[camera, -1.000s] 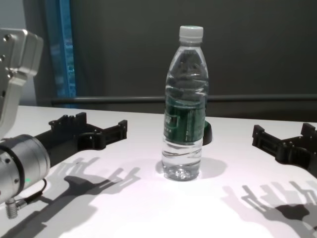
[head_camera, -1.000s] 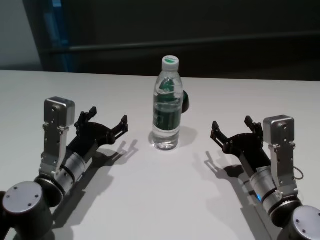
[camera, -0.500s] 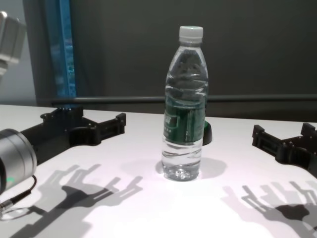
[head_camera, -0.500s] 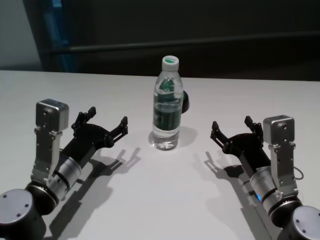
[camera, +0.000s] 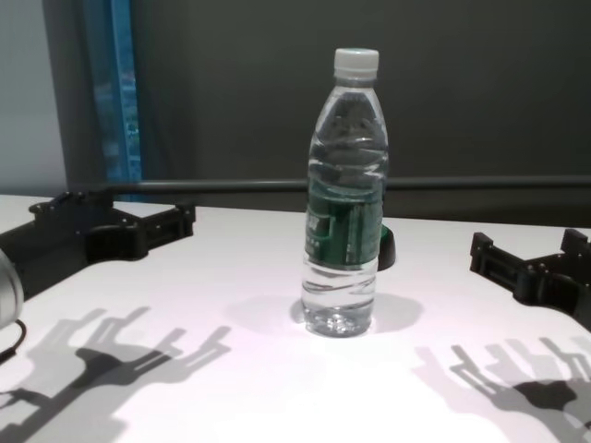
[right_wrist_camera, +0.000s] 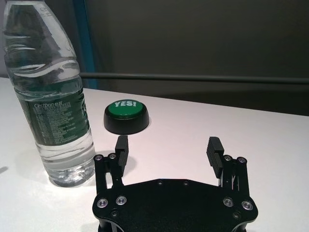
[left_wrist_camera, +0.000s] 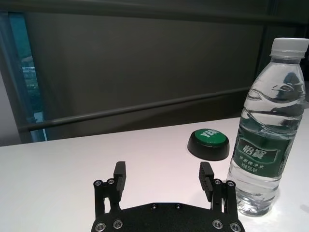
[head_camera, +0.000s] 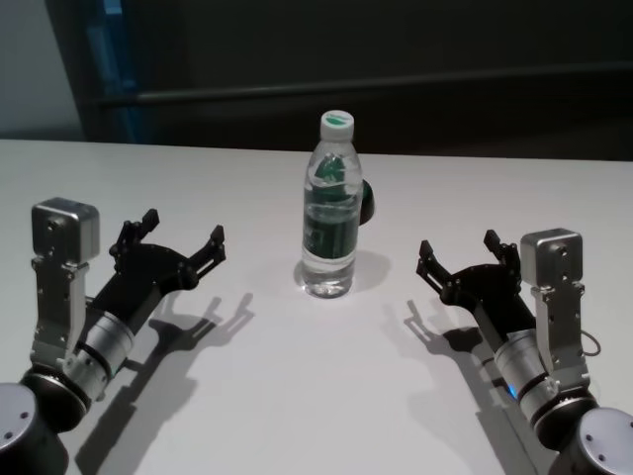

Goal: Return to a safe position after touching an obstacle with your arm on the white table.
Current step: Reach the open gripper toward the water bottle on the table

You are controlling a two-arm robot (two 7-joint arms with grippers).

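water bottle (head_camera: 330, 208) upright at mid surface (head_camera: 316, 396), a green button (left_wrist_camera: 208, 143) just behind it. left end effector (head_camera: 168, 246), fingers spread, hovers well left of it; right end effector (head_camera: 467, 258), spread, seemingly hovers well right.

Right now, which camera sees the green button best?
The right wrist view: the green button shows whole, its word readable. The left wrist view also shows it whole, farther off. In the head and chest views the water bottle hides most of it, leaving only a dark edge.
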